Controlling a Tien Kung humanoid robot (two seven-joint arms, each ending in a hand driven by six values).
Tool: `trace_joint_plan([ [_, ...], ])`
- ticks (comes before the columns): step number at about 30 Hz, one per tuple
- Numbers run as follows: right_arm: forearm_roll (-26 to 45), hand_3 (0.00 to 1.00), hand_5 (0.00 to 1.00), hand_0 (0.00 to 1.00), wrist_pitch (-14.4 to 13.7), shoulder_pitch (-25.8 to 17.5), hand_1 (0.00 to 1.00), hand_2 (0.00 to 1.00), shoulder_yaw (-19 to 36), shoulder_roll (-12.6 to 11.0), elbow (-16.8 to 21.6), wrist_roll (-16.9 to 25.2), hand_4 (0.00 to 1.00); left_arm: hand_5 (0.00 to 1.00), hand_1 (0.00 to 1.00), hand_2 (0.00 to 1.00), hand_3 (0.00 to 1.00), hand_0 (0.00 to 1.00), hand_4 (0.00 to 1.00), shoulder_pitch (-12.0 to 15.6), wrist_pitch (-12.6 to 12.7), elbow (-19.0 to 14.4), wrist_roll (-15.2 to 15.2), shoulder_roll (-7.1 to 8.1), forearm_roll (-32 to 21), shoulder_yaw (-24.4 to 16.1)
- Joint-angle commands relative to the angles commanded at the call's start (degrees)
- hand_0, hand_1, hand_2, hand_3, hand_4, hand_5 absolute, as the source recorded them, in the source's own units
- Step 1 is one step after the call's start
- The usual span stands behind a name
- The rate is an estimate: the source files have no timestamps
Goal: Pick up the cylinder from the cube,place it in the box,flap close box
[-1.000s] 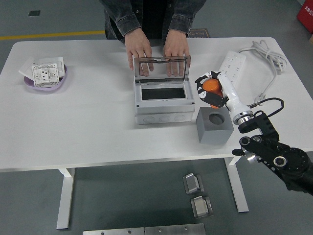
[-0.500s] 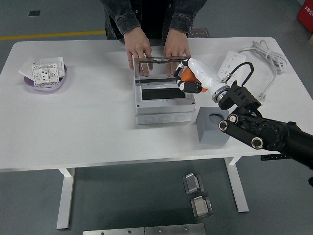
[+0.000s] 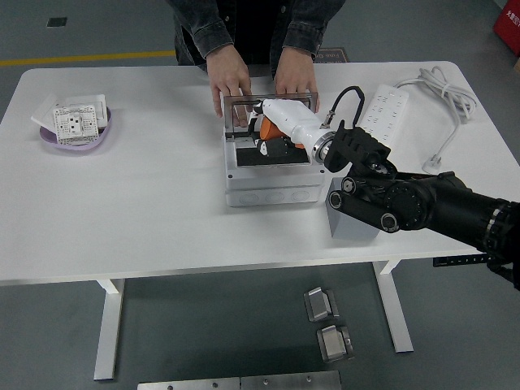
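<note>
My right hand (image 3: pixel 268 136) reaches in from the right, curled around an orange cylinder (image 3: pixel 270 131). It hovers over the dark opening of the grey box (image 3: pixel 270 172) at the table's middle. The box's clear flap (image 3: pixel 244 110) stands upright at the back, held by both hands of a person (image 3: pixel 230 77) on the far side. The grey cube (image 3: pixel 351 221) sits right of the box, largely hidden under my black forearm (image 3: pixel 406 199). My left arm is out of sight.
A purple dish (image 3: pixel 75 136) holding white socket plates sits at the far left. A white power strip (image 3: pixel 380 115) with a coiled cable (image 3: pixel 443 97) lies at the back right. Metal parts lie on the floor below.
My right hand carried the orange cylinder left, from above the cube to over the box's opening. The person's hands stayed on the flap.
</note>
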Motion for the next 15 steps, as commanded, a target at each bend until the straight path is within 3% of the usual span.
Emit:
trace_joint_plan([
  [6,-6.8,0.223,0.002,0.002,6.6,0.7,0.083,0.215,5.9,2.2,-4.2,1.8,0.002,0.281,0.576,0.574,0.661,0.614,0.709,-0.6,0.0,0.0,0.0,-0.09,0.0,0.8],
  [15,-14.1,0.235,0.002,0.002,13.6,-0.4,0.132,0.231,10.9,3.2,-6.0,3.1,0.002,0.283,0.576,0.574,0.659,0.615,0.708,-1.0,-0.1,-0.4,0.0,-0.29,1.9,-0.5],
])
